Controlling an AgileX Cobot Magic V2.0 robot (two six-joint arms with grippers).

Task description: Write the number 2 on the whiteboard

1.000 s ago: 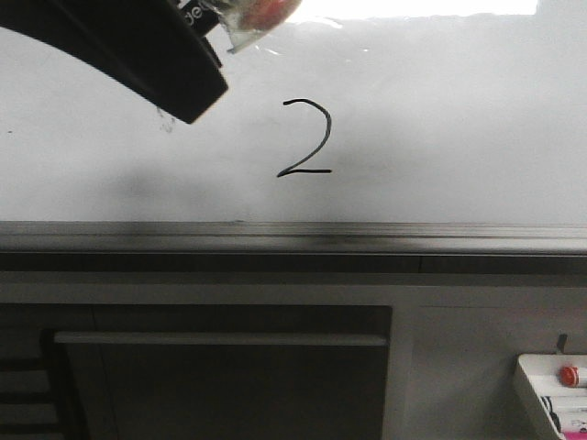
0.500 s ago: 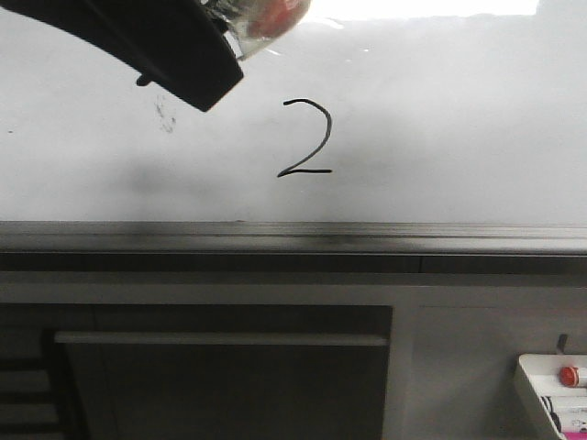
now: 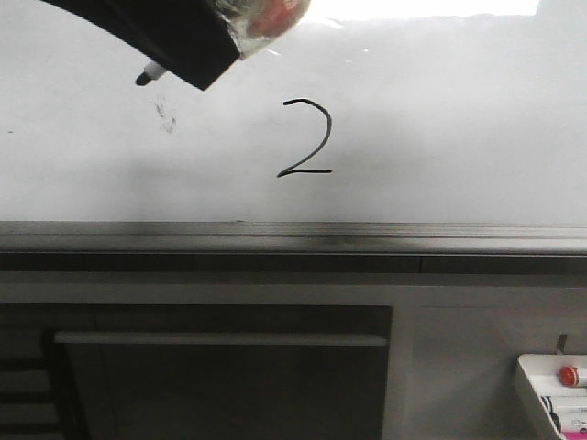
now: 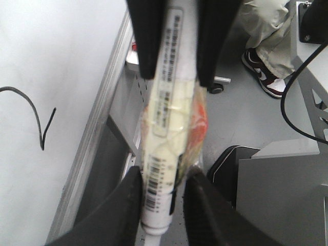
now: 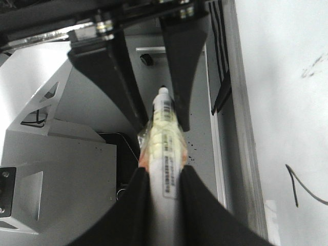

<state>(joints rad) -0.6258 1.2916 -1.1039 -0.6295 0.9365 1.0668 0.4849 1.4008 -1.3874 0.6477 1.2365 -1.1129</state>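
The number 2 (image 3: 307,137) is drawn in black on the whiteboard (image 3: 440,110); parts of it also show in the left wrist view (image 4: 31,118) and the right wrist view (image 5: 302,187). A white marker (image 4: 164,102) wrapped in tape is held at both ends. My left gripper (image 4: 163,174) is shut on its tip end, and my right gripper (image 5: 164,171) is shut on its barrel. In the front view a black finger (image 3: 174,41) sits at the top left of the board. The marker tip (image 3: 147,73) pokes out beside it, well left of the 2.
A cluster of dark smudge specks (image 3: 166,115) lies below the marker tip. The grey metal rail (image 3: 293,234) runs along the board's bottom edge. A small white tray (image 3: 541,403) with a red-capped item (image 3: 570,375) is at the lower right.
The black finger has moved up along the board. This uncovered the smudge specks and brought the marker tip into sight. The 2 is unchanged.
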